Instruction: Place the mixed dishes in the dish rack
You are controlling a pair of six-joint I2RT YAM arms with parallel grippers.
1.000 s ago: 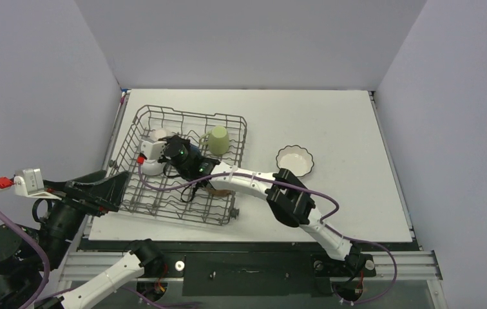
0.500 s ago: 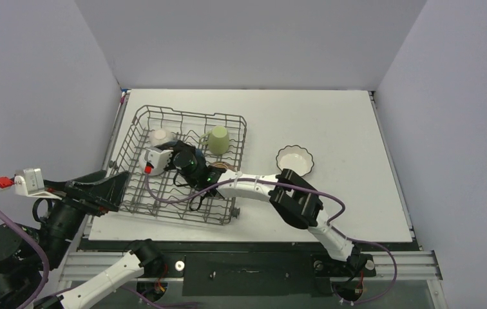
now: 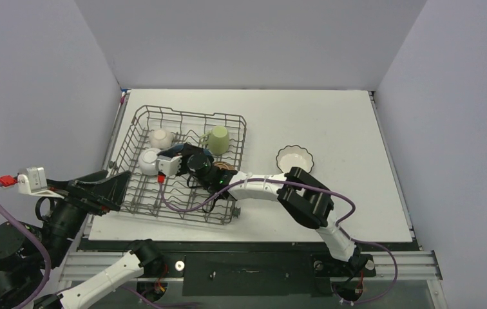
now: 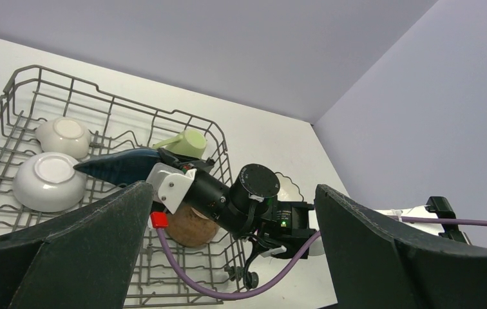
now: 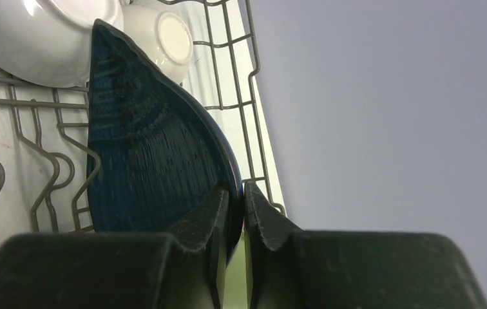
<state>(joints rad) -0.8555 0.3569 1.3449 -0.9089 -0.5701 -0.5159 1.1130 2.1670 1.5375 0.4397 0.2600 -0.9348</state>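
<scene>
The grey wire dish rack [image 3: 192, 114] stands on the left half of the table. My right gripper [image 5: 238, 199] is shut on the rim of the dark blue dish [image 5: 151, 154], holding it on edge over the rack's middle [image 3: 175, 153]. In the rack are a white bowl [image 3: 149, 161], a smaller white bowl [image 3: 162, 137], both upside down, the light green mug [image 3: 217, 139] and the brown bowl [image 4: 189, 225], partly under the right arm. The white scalloped bowl [image 3: 294, 160] lies on the table right of the rack. My left gripper [image 3: 102, 188] stands open and empty at the rack's near left corner.
The right arm [image 3: 260, 187] and its purple cable [image 4: 228, 293] stretch across the rack's near right corner. Grey walls close in the white table [image 3: 344, 129] on three sides.
The right gripper with the dark blue dish has drawn back to the right and nearer, uncovering the larger white bowl. The left arm has stayed in place.
</scene>
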